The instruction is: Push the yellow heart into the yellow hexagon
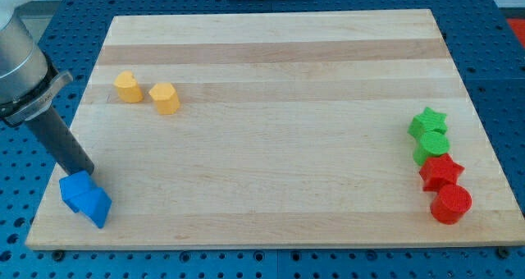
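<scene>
My tip point(88, 174) beside blue blocks point(85, 199)

Most of the wooden tabletop point(271, 148) is lying open through its middle, from the view's top to the view's bottom, so a sweep across there is meeting nothing. Obstacles are sitting only at the edges. At the view's upper left, the yellow hexagon point(127, 88) and the yellow heart point(164, 98) are standing just beside each other with a narrow gap between. At the lower left, two blue blocks point(84, 198) are crowding together, and my tip point(86, 173) is touching their upper side. Along the right edge, a green star point(428, 122), a green block point(431, 147), a red star point(441, 172) and a red cylinder point(450, 203) are forming a tight column, blocking that side.
</scene>
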{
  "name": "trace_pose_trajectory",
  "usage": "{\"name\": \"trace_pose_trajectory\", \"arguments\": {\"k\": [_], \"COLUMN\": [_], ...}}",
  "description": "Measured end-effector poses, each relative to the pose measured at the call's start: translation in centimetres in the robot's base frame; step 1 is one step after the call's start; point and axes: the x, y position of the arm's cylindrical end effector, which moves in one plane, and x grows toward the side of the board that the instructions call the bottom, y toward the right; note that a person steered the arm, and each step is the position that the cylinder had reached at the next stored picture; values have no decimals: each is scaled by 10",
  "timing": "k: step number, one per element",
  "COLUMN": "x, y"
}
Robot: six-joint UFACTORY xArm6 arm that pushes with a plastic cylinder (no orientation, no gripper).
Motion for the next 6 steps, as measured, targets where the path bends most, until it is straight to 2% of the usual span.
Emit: {"name": "trace_pose_trajectory", "arguments": {"k": [1,3,4,5,6], "x": [6,-93,-146,-171,-160], "y": [-1,-27,-20,-8,33]}}
